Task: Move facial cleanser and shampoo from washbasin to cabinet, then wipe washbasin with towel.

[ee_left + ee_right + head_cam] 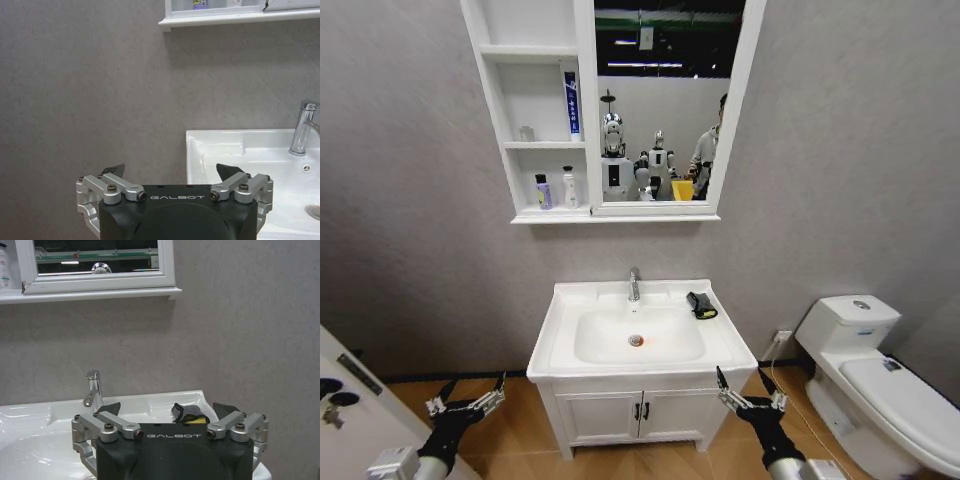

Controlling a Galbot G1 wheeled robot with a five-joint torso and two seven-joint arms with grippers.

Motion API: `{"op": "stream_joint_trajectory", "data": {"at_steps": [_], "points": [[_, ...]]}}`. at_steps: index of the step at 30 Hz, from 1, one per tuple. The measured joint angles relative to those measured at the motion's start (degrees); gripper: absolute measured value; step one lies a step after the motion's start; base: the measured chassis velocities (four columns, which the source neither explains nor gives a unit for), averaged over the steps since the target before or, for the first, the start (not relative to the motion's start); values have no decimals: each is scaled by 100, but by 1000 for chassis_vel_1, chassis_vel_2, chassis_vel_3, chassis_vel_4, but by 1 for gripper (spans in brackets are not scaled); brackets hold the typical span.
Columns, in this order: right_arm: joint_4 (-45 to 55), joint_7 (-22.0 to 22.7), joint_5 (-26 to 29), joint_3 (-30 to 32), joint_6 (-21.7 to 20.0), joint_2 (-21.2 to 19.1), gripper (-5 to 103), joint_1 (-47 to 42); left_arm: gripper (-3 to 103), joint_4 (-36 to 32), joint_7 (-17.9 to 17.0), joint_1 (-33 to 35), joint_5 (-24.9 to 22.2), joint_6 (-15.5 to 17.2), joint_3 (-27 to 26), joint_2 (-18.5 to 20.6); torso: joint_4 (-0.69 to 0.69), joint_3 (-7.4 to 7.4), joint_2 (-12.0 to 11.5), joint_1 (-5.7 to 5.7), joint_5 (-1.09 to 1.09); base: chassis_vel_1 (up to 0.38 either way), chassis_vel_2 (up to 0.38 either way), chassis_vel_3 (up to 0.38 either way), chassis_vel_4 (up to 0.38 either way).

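White ceramic fills the middle of my head view: the washbasin [650, 345] with its chrome tap [634, 284] at the back rim. The towel [701, 305] lies bundled on the basin's back right corner, to the right of the tap. Up on the wall, the cabinet [535, 110] holds a purple-labelled bottle [543, 191] and a white bottle [570, 187] in its lowest cubby; which is cleanser and which shampoo I cannot make out. My left gripper [470, 398] hangs low beside the vanity's left front corner, fingers spread wide, holding nothing. My right gripper [748, 390] hangs near the right front corner, equally spread and empty.
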Motion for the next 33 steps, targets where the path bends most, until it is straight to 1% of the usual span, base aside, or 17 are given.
{"op": "stream_joint_trajectory", "data": {"at_steps": [9, 11, 15, 20, 21, 22, 23, 24, 25, 26, 28, 29, 30, 31, 32, 33], "points": [[-54, -1, 23, -11, 36, -39, 100, 63, 100, 4, -3, -4, -4, 3, 3, 3, 0, 2, -3, 7, 0, -163, 156, 169, -166], [-105, 28, 160, 23, 101, -85, 100, 139, 100, 4, -3, -5, -5, 5, 3, 4, 0, 3, -3, 8, 1, -86, 132, 116, -72], [-147, 52, 271, 75, 102, -141, 100, 237, 100, 5, -3, -4, -5, 5, 3, 5, 0, 2, -3, 6, 0, -22, 69, 29, -35], [-194, 161, 703, 300, -261, -293, 100, 511, 100, 5, -4, -2, -5, 6, 3, 6, 0, -1, 1, -3, 0, 21, -18, -34, 13], [-239, 248, 1017, 480, -587, -450, 100, 699, 100, 5, -4, -2, -5, 6, 3, 6, -1, -1, 1, -3, 2, 24, -45, -20, 51], [-273, 320, 1233, 592, -782, -586, 100, 837, 100, 5, -4, -2, -5, 6, 3, 7, -2, -1, 1, -3, 1, 0, 0, 0, 0], [-273, 320, 1233, 592, -782, -586, 100, 837, 100, 5, -4, -2, -5, 6, 3, 7, -2, -1, 1, -3, 1, 0, 0, 0, 0], [-318, 413, 1483, 717, -982, -808, 100, 1036, 100, 5, -5, -2, -5, 6, 3, 7, -1, -1, 0, -3, 2, 0, 0, 0, 0], [-362, 523, 1743, 878, -1181, -1118, 100, 1289, 100, 5, -4, -2, -6, 6, 3, 7, 1, 0, 0, -1, 2, 0, 0, 0, 0], [-362, 523, 1743, 878, -1181, -1118, 100, 1289, 100, 5, -4, -2, -6, 6, 3, 7, 1, 0, 0, -1, 2, 0, 0, 0, 0], [-379, 599, 1940, 987, -1260, -1405, 100, 1469, 100, 5, -5, -2, -6, 7, 3, 8, 2, 1, -1, 3, 0, 0, 0, 0, 0], [-379, 581, 1937, 986, -1210, -1419, 100, 1466, 100, 6, -5, -2, -6, 7, 4, 7, 2, 1, -2, 3, 0, 0, 0, 0, 0], [-379, 581, 1937, 986, -1210, -1419, 100, 1466, 100, 6, -5, -2, -6, 7, 4, 7, 2, 1, -2, 3, 0, 0, 0, 0, 0], [-372, 504, 1843, 954, -1057, -1358, 100, 1416, 100, 6, -5, -2, -6, 7, 4, 7, 2, 1, -1, 4, 0, 0, 0, 0, 0], [-348, 403, 1685, 912, -932, -1209, 100, 1333, 100, 6, -5, -2, -6, 7, 4, 7, 1, 1, -1, 4, 2, 0, 0, 0, 0], [-348, 403, 1685, 912, -932, -1209, 100, 1333, 100, 6, -5, -2, -6, 7, 4, 7, 1, 1, -1, 4, 2, 0, 0, 0, 0]]}}
